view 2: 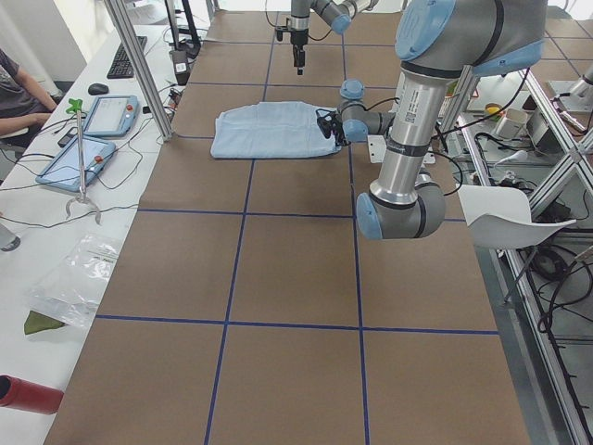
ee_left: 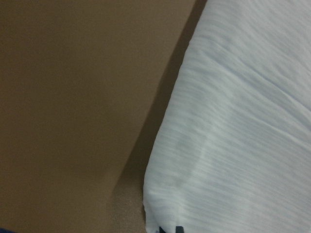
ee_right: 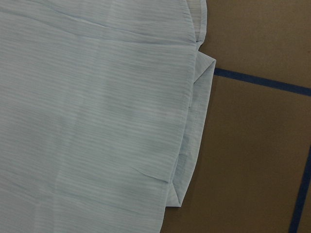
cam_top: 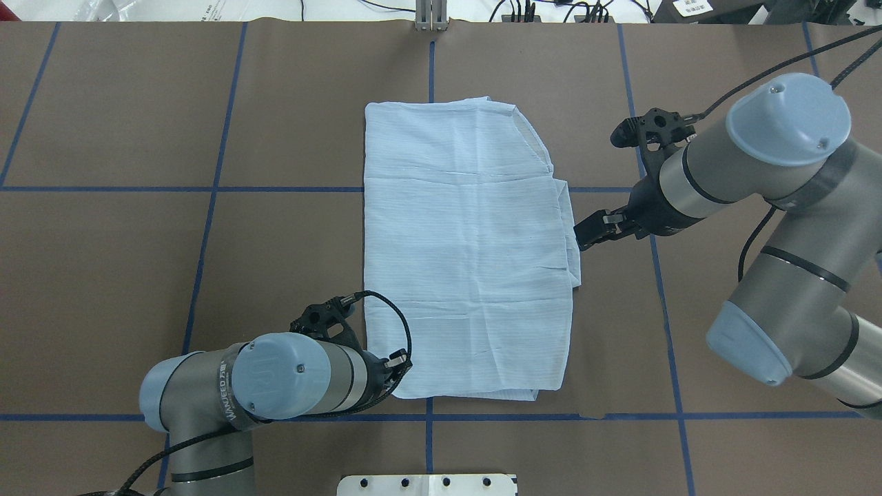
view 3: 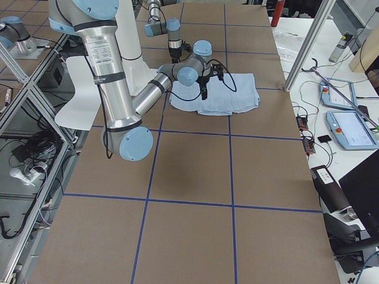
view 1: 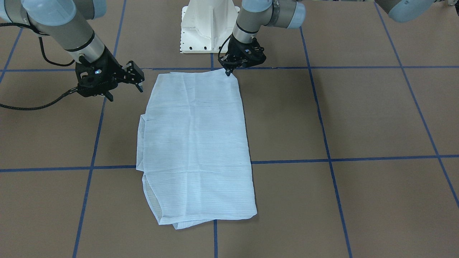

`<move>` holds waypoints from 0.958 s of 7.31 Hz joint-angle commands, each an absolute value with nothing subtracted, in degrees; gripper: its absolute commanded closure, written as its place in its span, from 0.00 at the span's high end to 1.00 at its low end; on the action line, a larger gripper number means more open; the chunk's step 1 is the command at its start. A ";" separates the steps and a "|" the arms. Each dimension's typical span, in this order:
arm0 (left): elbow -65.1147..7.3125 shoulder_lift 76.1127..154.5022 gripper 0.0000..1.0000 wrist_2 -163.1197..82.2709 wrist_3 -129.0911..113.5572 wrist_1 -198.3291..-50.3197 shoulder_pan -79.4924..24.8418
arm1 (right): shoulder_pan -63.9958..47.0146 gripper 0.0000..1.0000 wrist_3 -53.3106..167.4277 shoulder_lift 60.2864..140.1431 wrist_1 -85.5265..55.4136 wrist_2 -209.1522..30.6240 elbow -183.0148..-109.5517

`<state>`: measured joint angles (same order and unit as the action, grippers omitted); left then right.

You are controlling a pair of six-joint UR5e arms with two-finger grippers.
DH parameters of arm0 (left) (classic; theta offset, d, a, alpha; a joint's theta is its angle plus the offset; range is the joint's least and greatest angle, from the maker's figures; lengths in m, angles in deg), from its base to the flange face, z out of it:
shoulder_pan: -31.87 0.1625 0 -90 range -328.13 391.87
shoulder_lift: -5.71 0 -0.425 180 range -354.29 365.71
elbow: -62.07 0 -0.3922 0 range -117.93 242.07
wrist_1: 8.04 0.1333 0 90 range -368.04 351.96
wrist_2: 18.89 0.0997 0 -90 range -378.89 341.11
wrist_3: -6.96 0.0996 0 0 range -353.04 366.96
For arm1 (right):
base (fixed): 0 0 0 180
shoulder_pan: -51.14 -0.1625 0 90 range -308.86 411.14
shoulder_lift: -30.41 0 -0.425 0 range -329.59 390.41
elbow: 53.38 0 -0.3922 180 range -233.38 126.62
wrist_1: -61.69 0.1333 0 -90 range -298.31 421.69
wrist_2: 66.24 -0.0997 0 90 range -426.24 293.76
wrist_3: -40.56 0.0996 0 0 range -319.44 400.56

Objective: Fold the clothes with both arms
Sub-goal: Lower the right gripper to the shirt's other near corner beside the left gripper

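Lying as a sheer, striped rectangle, the shirt is corner-pinched by the left gripper; the right gripper is spread.

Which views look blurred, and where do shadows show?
Left wrist view: soft all over, the shirt has smeared stripes, dark shadow along its edge. Right wrist view: sharp, stripes clear. Front-facing view: even light, no glare, thin shadow along the shirt's edge.

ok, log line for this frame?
shirt: folded rectangle, flat on table | left hand: tip at shirt's robot-side corner, grip unclear | right hand: open, beside shirt edge, holding nothing
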<state>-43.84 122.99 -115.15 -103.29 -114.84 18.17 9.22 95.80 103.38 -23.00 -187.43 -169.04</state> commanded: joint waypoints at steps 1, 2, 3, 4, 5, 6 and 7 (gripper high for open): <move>-43.93 123.13 0.00 -115.22 -103.25 -114.83 17.19 | 13.41 1.00 111.94 102.57 -23.04 -187.01 -170.61; -43.93 123.14 0.00 -115.22 -103.25 -114.83 17.19 | 16.05 1.00 120.97 102.04 -23.12 -186.92 -171.32; -43.93 123.14 0.00 -115.22 -103.25 -114.83 17.11 | 19.29 1.00 129.33 101.17 -23.12 -184.74 -171.59; -44.01 123.22 0.00 -115.31 -103.25 -114.83 17.10 | 24.46 1.00 136.37 100.46 -23.12 -178.37 -171.76; -44.10 123.31 0.00 -115.39 -103.25 -114.83 17.02 | 28.43 1.00 142.10 100.37 -23.39 -172.30 -171.76; -45.93 123.31 0.00 -115.48 -103.25 -114.83 16.76 | 31.77 1.00 149.38 100.46 -23.91 -167.89 -171.42; -46.38 123.14 0.00 -115.48 -103.25 -114.75 16.75 | 34.33 1.00 153.89 100.19 -26.53 -166.54 -170.98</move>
